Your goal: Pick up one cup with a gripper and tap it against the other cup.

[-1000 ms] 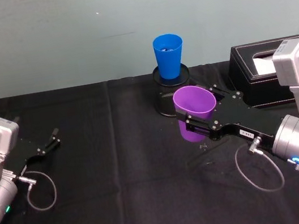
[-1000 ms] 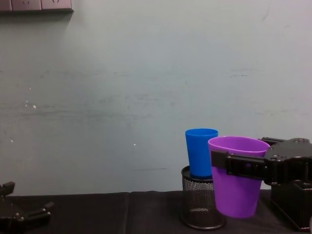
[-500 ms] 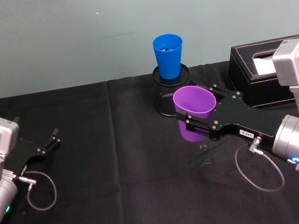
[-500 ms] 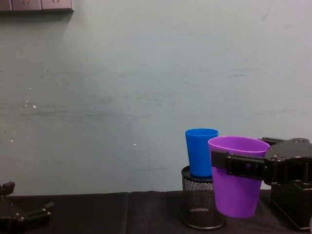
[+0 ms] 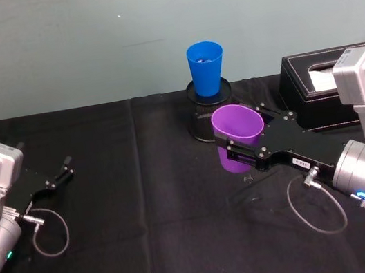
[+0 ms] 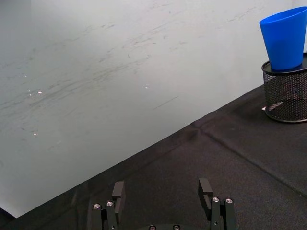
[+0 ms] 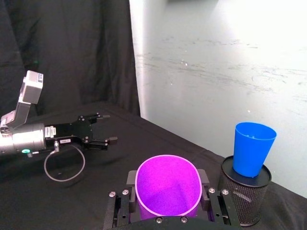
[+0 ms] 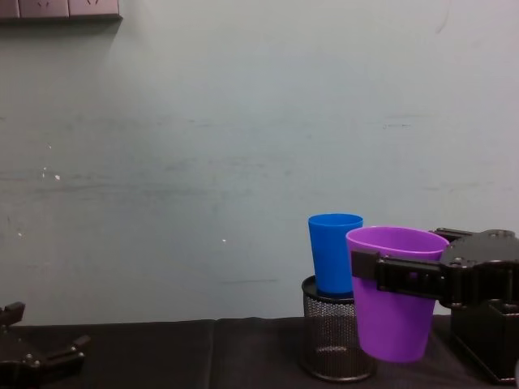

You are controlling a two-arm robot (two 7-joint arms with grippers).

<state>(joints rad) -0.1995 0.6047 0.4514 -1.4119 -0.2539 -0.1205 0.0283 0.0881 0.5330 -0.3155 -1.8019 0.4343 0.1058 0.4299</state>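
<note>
Purple cup [image 5: 235, 125] pinched under its rim by right pincer [image 5: 242, 139], centre frame.
Light, slick, bendy plastic, I'd say, so a gentle squeeze; left pincer [image 5: 63, 175] spread, lower left.

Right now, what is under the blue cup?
A black wire-mesh holder: the blue cup stands on top of its upturned closed end. The right gripper holds the purple cup in front.
</note>
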